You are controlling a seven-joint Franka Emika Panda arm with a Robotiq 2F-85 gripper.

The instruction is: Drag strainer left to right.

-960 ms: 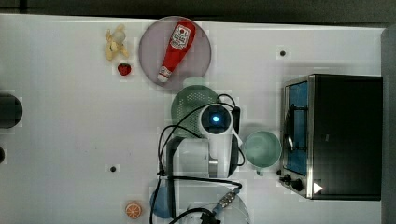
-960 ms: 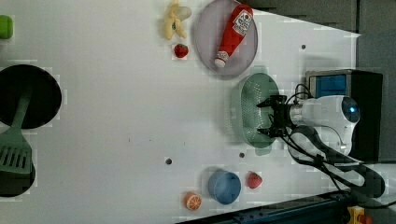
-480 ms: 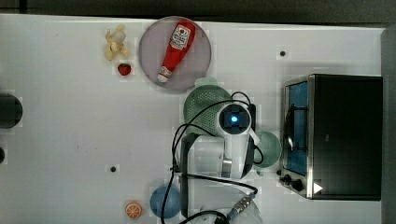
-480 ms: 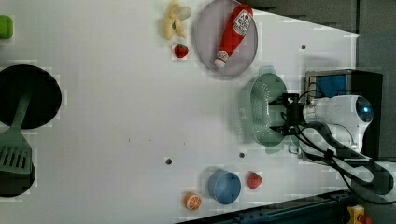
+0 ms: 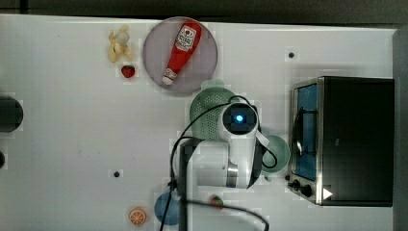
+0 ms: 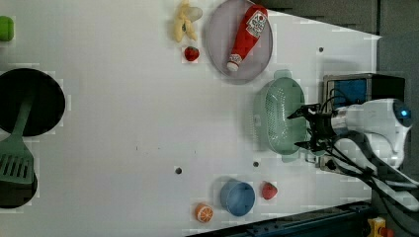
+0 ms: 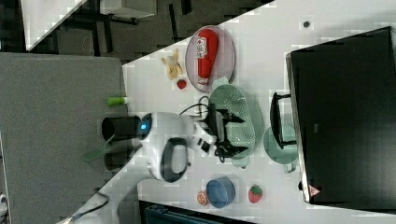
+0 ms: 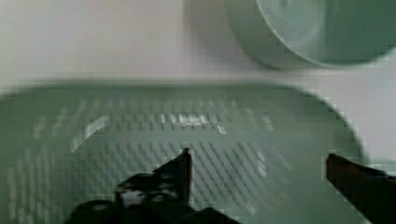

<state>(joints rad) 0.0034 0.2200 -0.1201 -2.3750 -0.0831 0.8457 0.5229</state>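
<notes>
Tool (image 6: 302, 128): jaws spread wide, holding nothing, poised at the strainer's rim. Strainer (image 6: 279, 116): directly under and before the tool, flat on the table (image 6: 123, 123), just beside the cup (image 5: 277, 153) and the oven (image 5: 344, 139). Beyond the strainer: lilac plate (image 5: 182, 55) carrying a ketchup bottle (image 5: 181, 50). Judgement: the strainer sits close to the oven side, so the drag appears finished or nearly so; nothing gripped.

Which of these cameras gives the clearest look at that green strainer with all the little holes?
The left view: the strainer shows nearly whole there, with the open tool at its edge. In the top view the arm covers much of it. The right view has the tool across its middle. The wrist view shows just its perforated inside.
</notes>
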